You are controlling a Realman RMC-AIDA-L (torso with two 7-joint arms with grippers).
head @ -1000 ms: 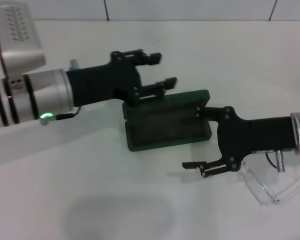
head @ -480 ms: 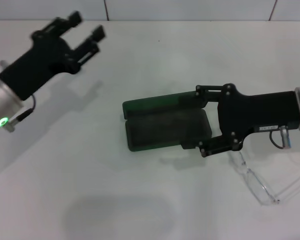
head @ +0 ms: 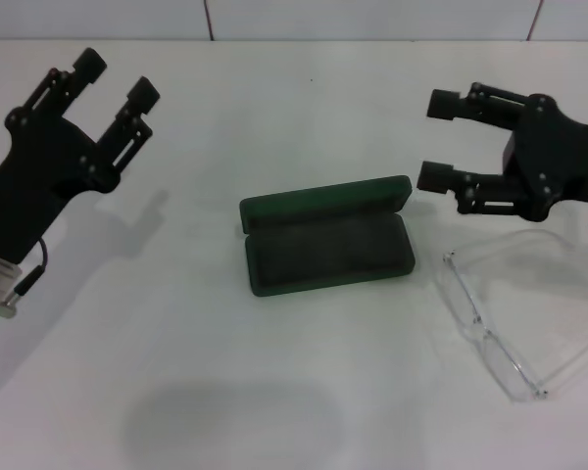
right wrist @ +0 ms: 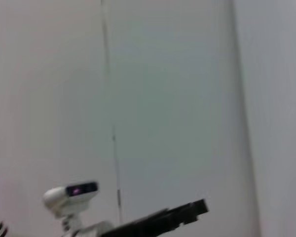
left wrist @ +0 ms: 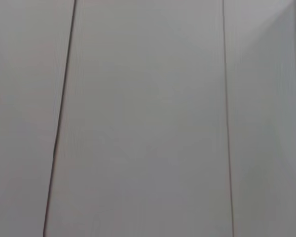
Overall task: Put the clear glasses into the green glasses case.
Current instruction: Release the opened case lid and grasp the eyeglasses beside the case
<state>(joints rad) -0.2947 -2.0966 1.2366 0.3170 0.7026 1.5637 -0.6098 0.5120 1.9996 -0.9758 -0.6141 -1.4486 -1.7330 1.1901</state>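
A plain white table (head: 304, 392) is filling the head view, and a pale tiled wall (head: 372, 18) with dark grout lines is running along its far edge. The green glasses case (head: 325, 235) is lying open near the middle of the table, its lid standing up along its far side and its dark lined tray facing up with nothing in it. The clear glasses (head: 514, 328) are sitting on the table just to the robot's right of the case, apart from it, with the lenses running diagonally toward the near right corner and 1 arm reaching out toward the right edge. The right gripper (head: 439, 139) is hovering above the table beyond the glasses and beside the case's far right corner, its 2 fingers spread wide and holding nothing. The left gripper (head: 116, 80) is hanging over the far left of the table, well apart from the case, its 2 fingers also parted wide and holding nothing. Bare table is lying open on every side of the case, widest toward the near edge and between the case and the left gripper. The left wrist view is showing only pale wall panels (left wrist: 148, 118) with dark seams; the right wrist view is showing similar panels with a small white device (right wrist: 71, 196) and a dark bar (right wrist: 160, 220) low in the picture.
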